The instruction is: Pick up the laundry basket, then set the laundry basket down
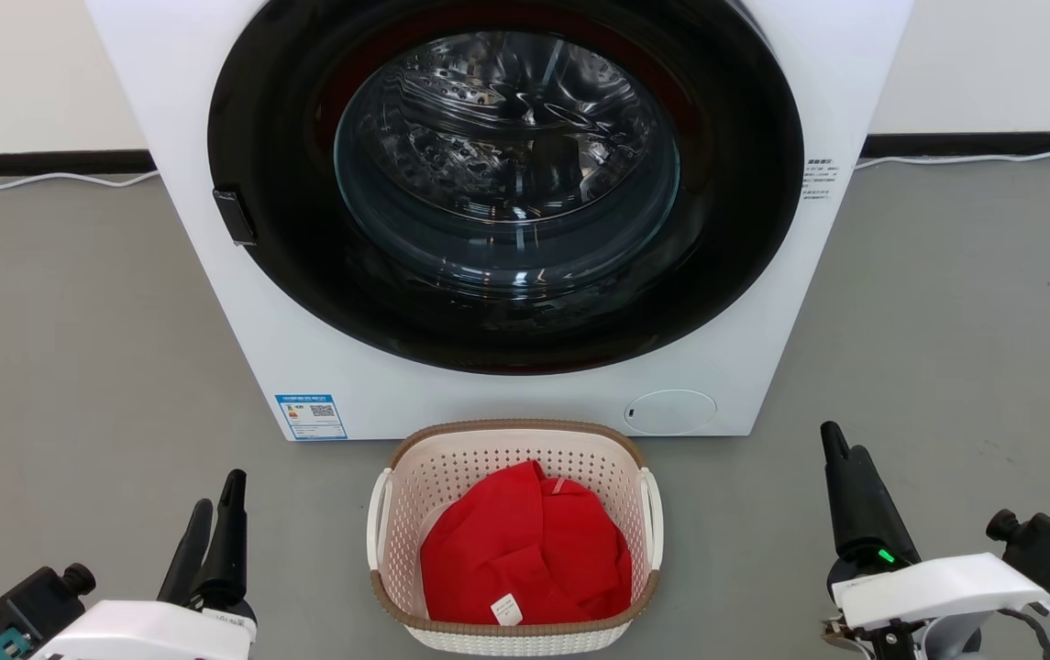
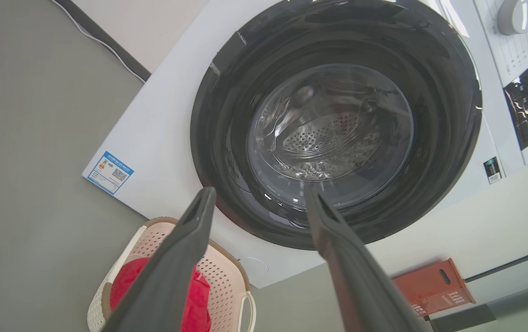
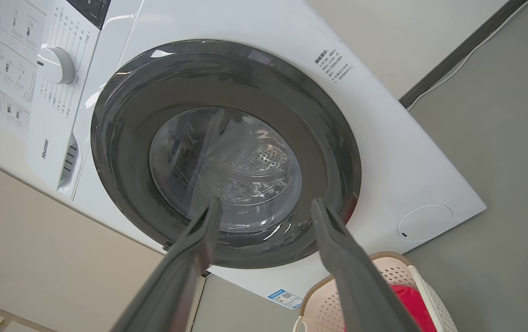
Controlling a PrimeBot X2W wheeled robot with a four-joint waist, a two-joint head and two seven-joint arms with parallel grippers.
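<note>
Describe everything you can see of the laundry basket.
The laundry basket is small, rounded-rectangular, cream-white plastic with perforated walls, a brown woven-look rim and a white handle on each side. It stands upright on the grey floor, just in front of the white washing machine. A crumpled red cloth with a white tag lies inside.

Cream perforated laundry basket, brown woven-look rim, white side handles, upright on floor, red cloth inside
</note>
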